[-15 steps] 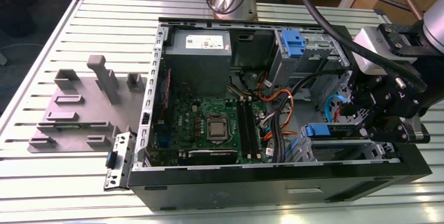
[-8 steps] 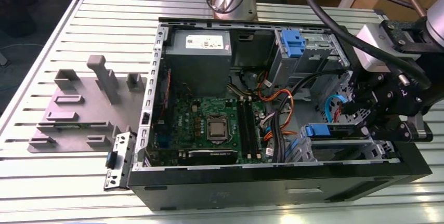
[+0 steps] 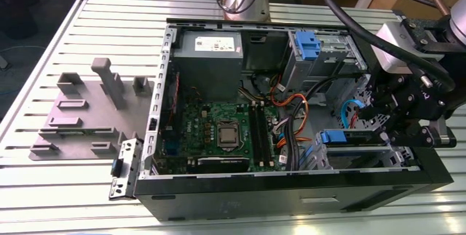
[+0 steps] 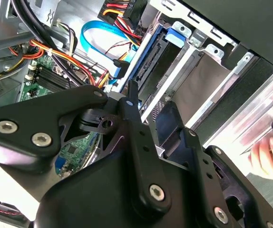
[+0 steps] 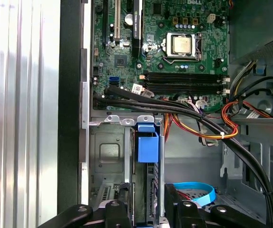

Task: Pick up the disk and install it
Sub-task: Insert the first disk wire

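1. An open computer case is laid flat on the slatted metal tabletop, with its inside turned upward.
2. The disk is found inside the case, in the corner farthest from the grey power-supply box. It is stood on edge in a slot of the metal drive cage, so only its blue bracket and its narrow edge are seen.
3. The gripper is held over this same corner of the case, directly above the slot of the disk.
4. The fingers are spread apart, one at each side of the slot. Whether the disk is touched by them cannot be told.
5. The motherboard is seen in the middle of the case, and bundles of cables are laid between it and the drive cage.
6. A second blue bracket is seated in another bay of the case, beside the power-supply box.
7. A grey fixture block is placed outside the case, at the exterior view's left of it.
8. A person's hand is seen over the tabletop, just outside the case.
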`<state>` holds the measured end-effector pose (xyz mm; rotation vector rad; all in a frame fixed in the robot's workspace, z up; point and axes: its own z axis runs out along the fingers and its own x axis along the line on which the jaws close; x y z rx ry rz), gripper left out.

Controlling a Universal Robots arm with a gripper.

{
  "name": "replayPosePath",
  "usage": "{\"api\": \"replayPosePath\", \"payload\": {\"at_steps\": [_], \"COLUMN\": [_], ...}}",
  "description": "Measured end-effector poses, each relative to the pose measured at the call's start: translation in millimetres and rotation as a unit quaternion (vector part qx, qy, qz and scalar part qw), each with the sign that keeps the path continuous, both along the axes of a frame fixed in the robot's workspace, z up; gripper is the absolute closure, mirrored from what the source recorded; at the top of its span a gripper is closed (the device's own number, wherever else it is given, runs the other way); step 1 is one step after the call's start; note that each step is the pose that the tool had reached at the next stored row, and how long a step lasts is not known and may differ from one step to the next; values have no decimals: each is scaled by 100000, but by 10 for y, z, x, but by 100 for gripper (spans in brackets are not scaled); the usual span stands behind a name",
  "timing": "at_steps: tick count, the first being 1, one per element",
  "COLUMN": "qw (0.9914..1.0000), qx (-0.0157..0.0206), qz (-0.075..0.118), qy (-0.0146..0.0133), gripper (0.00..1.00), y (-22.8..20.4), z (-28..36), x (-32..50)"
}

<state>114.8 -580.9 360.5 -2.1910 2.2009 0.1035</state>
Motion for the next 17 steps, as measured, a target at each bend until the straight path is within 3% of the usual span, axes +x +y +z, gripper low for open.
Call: {"api": "replayPosePath", "payload": {"at_steps": [7,13,17], "qw": [100000,100000,100000], "qx": [21,42,45], "qz": [0,1,-1], "qy": [0,-2,0], "gripper": [58,58,58], "y": [0,0,1], "z": [7,68,73], "x": [0,0,0]}}
